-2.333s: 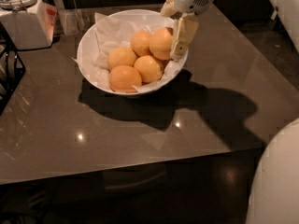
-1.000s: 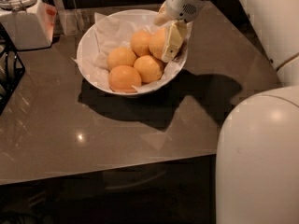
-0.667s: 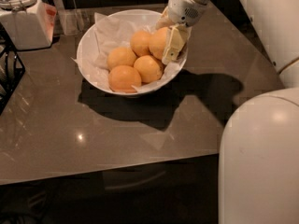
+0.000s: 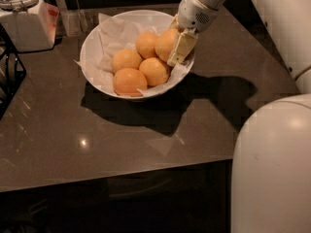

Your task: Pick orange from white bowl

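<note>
The white bowl [image 4: 92,42], lined with crinkled white paper, stands at the back middle of the dark table and holds several pale oranges. The orange [image 4: 164,42] lies at the bowl's right side, beside another at the back [image 4: 146,43] and three in front [image 4: 129,81]. My gripper [image 4: 175,51] reaches down into the bowl from the upper right. Its pale tan pad lies against the right side of that orange and hides part of it.
A white lidded canister [image 4: 22,16] stands at the back left, with a clear container [image 4: 73,21] beside it. A black wire rack [image 4: 7,76] is at the left edge. My white arm and body [image 4: 272,169] fill the right foreground.
Since the earliest frame my gripper has moved left and lower, onto the right-hand orange. My body has come into the right foreground. Little has moved in the last second.
</note>
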Controlling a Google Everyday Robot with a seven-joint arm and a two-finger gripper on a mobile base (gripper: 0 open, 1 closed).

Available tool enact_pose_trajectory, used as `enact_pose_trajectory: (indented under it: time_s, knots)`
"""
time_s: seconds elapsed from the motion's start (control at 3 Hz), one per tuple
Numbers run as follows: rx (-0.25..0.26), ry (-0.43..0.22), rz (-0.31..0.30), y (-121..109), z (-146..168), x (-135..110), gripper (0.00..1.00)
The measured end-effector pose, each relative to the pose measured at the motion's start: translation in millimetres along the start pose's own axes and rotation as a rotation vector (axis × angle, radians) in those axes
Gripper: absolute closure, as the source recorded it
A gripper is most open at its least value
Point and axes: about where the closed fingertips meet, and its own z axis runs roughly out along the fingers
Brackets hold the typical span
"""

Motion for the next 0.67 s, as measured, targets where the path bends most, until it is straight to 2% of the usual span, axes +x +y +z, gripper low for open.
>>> enact_pose_trajectory:
  time_s: [0.33,0.67]
  knots:
    - [0.002,-0.007,-0.002,3,-2,-1,0.78]
    - [0.062,-0.04,-0.042,12,-27,-16,0.99]
